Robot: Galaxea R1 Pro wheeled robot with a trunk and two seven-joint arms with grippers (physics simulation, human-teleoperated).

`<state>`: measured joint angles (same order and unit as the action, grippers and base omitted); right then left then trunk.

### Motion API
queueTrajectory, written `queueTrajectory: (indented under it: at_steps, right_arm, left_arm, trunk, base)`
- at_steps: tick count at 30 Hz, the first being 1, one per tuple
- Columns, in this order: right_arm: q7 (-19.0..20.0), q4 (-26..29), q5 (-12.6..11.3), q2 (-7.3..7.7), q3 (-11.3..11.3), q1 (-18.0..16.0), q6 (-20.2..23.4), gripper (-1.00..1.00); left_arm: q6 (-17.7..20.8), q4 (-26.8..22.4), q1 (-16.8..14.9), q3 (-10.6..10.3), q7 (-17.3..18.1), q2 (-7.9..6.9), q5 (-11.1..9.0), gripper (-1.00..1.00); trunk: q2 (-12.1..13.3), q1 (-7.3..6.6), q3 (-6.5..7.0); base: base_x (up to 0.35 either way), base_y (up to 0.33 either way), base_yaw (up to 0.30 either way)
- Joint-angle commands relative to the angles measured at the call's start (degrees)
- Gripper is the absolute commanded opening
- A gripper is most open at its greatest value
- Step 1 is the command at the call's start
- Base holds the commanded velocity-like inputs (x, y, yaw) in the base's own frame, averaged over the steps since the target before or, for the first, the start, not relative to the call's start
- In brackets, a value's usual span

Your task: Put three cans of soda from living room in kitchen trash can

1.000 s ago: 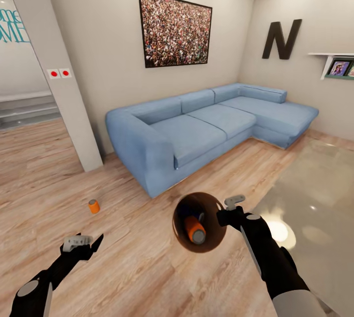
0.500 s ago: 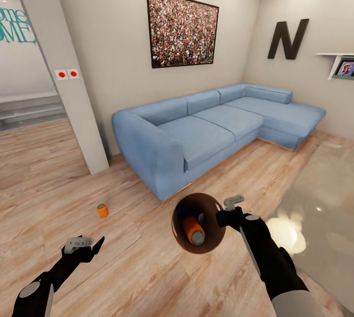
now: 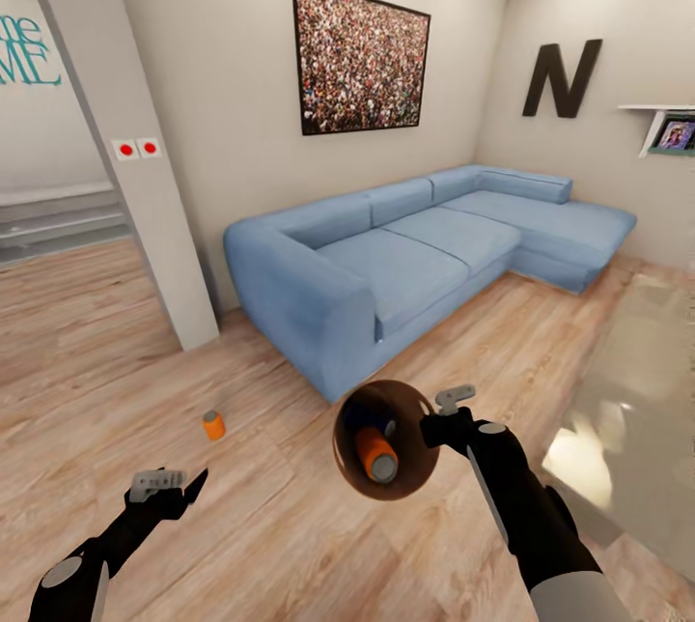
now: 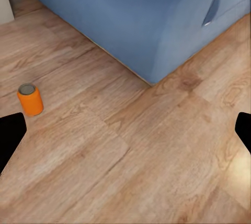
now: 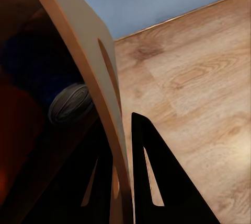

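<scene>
Right pincer (image 3: 436, 417) clamped the rim of the tash can (image 3: 386, 440), tilting its mouth toward the camera, probably to carry it. One orange can (image 3: 375, 453) lay inside; a dark can beside it was hard to make out. Left pincer (image 3: 164, 488) was spread wide, empty, near the orange can on the floor (image 3: 213, 425).

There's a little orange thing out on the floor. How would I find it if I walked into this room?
Start at the long blue sofa and go to its near armrest end. On the wood floor just in front of that end stands an orange soda can with a grey metal top. It stands alone and upright; the other orange can lies inside the bin.
</scene>
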<state>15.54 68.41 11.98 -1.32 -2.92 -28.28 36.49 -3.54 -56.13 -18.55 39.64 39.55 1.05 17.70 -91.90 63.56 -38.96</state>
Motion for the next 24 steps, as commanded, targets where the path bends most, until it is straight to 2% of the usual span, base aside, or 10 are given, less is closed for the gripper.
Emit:
queueTrajectory:
  at_steps: [1, 21, 24]
  right_arm:
    - [0.3, 0.1, -0.7, -0.10, 0.0, 0.0, 0.1, -1.00]
    - [0.6, 0.1, -0.8, -0.54, -0.1, 0.0, 0.4, -1.00]
    - [3.0, 0.1, -3.5, -0.56, -0.1, 0.0, 0.8, -1.00]
  left_arm:
    - [0.0, 0.0, 0.0, 0.0, 0.0, 0.00, 0.0, 1.00]
    - [-0.1, 0.1, 0.0, 0.0, 0.0, -0.01, 0.0, 1.00]
    - [-0.1, 0.1, 0.0, 0.0, 0.0, -0.03, 0.0, 1.00]
  trunk:
    - [0.0, 0.00, 0.05]
    - [0.0, 0.00, 1.00]
    - [0.0, 0.00, 1.13]
  base:
    - [0.081, 0.311, -0.194]
    - [0.090, 0.306, -0.219]
    - [0.098, 0.296, -0.235]
